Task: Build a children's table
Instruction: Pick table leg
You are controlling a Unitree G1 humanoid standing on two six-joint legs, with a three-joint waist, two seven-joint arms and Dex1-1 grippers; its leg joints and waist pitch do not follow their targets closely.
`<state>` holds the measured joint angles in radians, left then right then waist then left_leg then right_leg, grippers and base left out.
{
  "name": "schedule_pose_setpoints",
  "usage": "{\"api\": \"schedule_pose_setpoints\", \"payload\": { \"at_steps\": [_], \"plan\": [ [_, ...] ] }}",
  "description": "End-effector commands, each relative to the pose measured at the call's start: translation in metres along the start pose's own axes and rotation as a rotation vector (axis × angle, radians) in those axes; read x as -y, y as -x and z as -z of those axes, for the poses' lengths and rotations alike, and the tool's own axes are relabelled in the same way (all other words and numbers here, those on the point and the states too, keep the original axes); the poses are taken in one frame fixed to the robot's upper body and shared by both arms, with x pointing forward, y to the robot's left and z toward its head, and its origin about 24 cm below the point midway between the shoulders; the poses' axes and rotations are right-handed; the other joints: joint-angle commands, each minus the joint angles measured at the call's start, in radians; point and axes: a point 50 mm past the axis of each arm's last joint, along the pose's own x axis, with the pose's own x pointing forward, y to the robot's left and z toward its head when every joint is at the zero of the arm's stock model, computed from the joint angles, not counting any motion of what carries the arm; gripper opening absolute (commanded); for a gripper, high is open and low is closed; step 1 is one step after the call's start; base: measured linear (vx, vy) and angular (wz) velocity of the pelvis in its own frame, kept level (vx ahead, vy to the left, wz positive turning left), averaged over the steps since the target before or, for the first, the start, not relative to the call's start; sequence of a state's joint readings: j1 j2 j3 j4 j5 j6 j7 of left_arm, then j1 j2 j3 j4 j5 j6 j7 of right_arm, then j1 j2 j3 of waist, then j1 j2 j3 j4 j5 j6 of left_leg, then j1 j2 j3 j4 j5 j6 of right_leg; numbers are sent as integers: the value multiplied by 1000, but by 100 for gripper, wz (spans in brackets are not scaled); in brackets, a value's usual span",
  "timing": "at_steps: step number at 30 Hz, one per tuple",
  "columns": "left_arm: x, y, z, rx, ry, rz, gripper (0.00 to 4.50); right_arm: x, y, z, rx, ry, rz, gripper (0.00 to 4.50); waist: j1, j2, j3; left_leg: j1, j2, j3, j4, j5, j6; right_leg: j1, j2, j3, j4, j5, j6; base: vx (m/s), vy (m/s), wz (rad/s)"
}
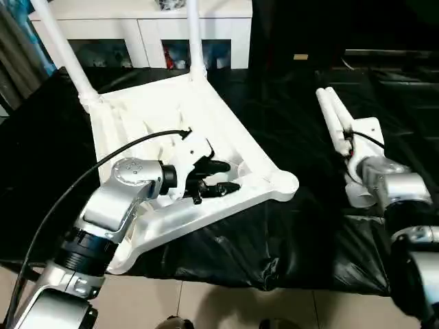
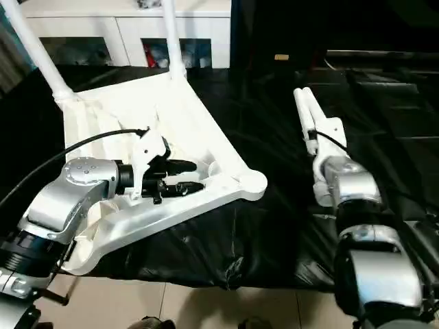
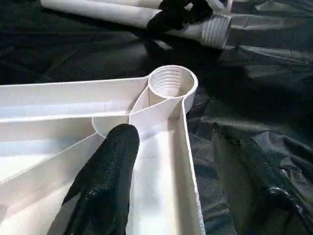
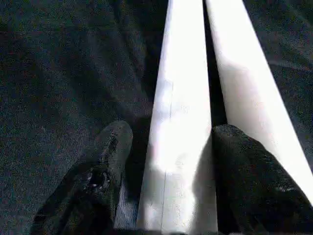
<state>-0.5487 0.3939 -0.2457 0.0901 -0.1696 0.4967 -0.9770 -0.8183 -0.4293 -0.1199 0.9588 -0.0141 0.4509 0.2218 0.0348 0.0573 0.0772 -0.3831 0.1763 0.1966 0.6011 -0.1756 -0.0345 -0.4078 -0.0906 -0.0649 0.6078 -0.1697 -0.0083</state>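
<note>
The table top (image 1: 206,130) lies upside down on the black sheet (image 1: 295,240), ribs up, towards the left; two legs (image 1: 65,48) already stand in its far corner sockets, while the near corner socket (image 3: 172,83) is empty, its thread showing; it looks like light, stiff, smooth plastic, likely to slide on the sheet if pushed, so I would hold it by a rib or the rim near the corner being worked rather than by the flat panel; the left gripper (image 1: 218,177) reaches in from the left over the ribbed underside, forearm low and roughly level, fingers (image 3: 110,176) pointing towards the empty near socket; its jaws stand apart with nothing between them, hovering just above the ribs, and whether they touch the plastic I cannot tell; further right, well apart from the top, two loose legs (image 1: 334,116) lie side by side, a narrow gap between them, on the sheet; they seem light, rigid and round, so apt to roll and slip; the best hold is across the tube near the threaded end (image 3: 215,30), leaving the thread free; the right gripper (image 4: 168,166) comes along the legs from their near end, wrist tilted downward, with its fingertips (image 4: 115,142) straddling one leg, one on either side, jaws spread and not clamped
</note>
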Motion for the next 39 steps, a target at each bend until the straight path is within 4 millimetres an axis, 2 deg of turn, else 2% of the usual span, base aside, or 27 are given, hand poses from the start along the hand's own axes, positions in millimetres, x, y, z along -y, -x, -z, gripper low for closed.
{"api": "schedule_pose_setpoints", "payload": {
  "at_steps": [1,6,8,10,11,13,14,15,17,18,22,27,29,32,35,36,37,39],
  "plan": [
    [0,3,0,-26,-21,-6,272,3,-1,8,-69,-21,-10,296,3,-9,-76,18,38,-17,-60,-220,25,53,-46,36,-68,-224,-273,0,0,0],
    [1,4,0,-36,-27,8,272,5,1,11,-158,-54,-63,296,4,-9,-76,15,38,-17,-60,-223,24,53,-44,34,-66,-218,-275,0,0,0],
    [2,4,0,-37,-25,17,272,6,2,12,-205,-89,-112,296,5,-13,-77,15,38,-16,-58,-217,29,54,-45,34,-66,-217,-277,0,0,0],
    [3,4,-1,-38,-24,24,275,7,4,13,-232,-108,-138,278,5,-12,-78,16,38,-17,-58,-213,33,54,-44,33,-63,-210,-285,0,0,0],
    [3,5,-1,-40,-21,37,276,10,6,16,-282,-111,-172,268,7,-16,-79,15,39,-16,-57,-206,37,54,-44,34,-64,-206,-286,0,0,0],
    [3,5,-2,-41,-20,42,276,11,7,18,-299,-104,-183,250,7,-16,-78,14,40,-16,-56,-208,38,53,-46,33,-63,-214,-291,0,0,0],
    [3,5,-2,-42,-20,45,276,11,7,18,-307,-98,-188,243,8,-15,-77,15,41,-16,-56,-213,36,52,-47,34,-65,-226,-287,0,0,0],
    [3,5,-2,-44,-21,49,276,12,7,19,-317,-95,-195,237,7,-20,-79,15,40,-16,-56,-212,36,53,-46,34,-65,-227,-287,0,0,0],
    [3,4,-2,-46,-21,52,276,12,8,20,-327,-97,-208,228,8,-17,-77,15,41,-16,-56,-216,33,51,-47,34,-65,-239,-286,0,0,0],
    [3,4,-2,-47,-20,57,276,13,8,22,-338,-91,-213,206,8,-18,-76,15,41,-17,-56,-224,30,51,-47,34,-66,-251,-281,0,0,0],
    [6,3,-3,-48,-13,71,276,13,8,25,-349,-102,-220,184,9,-24,-78,15,42,-16,-56,-212,30,50,-48,35,-66,-253,-277,0,0,0],
    [6,2,-2,-55,-21,64,276,10,7,21,-305,-125,-246,181,9,-24,-78,15,42,-17,-56,-217,28,49,-48,34,-66,-256,-275,0,0,0],
    [5,2,-2,-50,-19,48,302,8,6,20,-286,-145,-249,181,8,-25,-78,15,42,-16,-56,-224,27,49,-48,35,-67,-264,-274,0,0,0],
    [1,1,-2,-41,-3,6,312,4,5,18,-254,-200,-282,181,8,-28,-79,14,42,-17,-56,-222,27,51,-48,34,-67,-264,-270,0,0,0],
    [-7,-2,-5,-15,27,-78,350,-3,5,8,-174,-331,-349,181,7,-28,-81,14,41,-15,-55,-221,33,51,-47,34,-68,-251,-272,0,0,0],
    [-10,-4,-7,9,44,-110,349,-5,6,2,-140,-375,-386,181,8,-27,-82,15,41,-16,-53,-219,34,52,-47,34,-66,-244,-274,0,0,0],
    [-12,-5,-9,26,57,-131,349,-7,6,-2,-115,-406,-412,181,8,-26,-84,12,41,-16,-53,-209,39,55,-48,33,-64,-228,-278,0,0,0],
    [-17,-9,-17,81,89,-191,379,-12,9,-16,-30,-518,-498,181,14,-28,-88,13,41,-15,-50,-182,57,57,-47,33,-63,-185,-286,0,0,0]
  ]
}}
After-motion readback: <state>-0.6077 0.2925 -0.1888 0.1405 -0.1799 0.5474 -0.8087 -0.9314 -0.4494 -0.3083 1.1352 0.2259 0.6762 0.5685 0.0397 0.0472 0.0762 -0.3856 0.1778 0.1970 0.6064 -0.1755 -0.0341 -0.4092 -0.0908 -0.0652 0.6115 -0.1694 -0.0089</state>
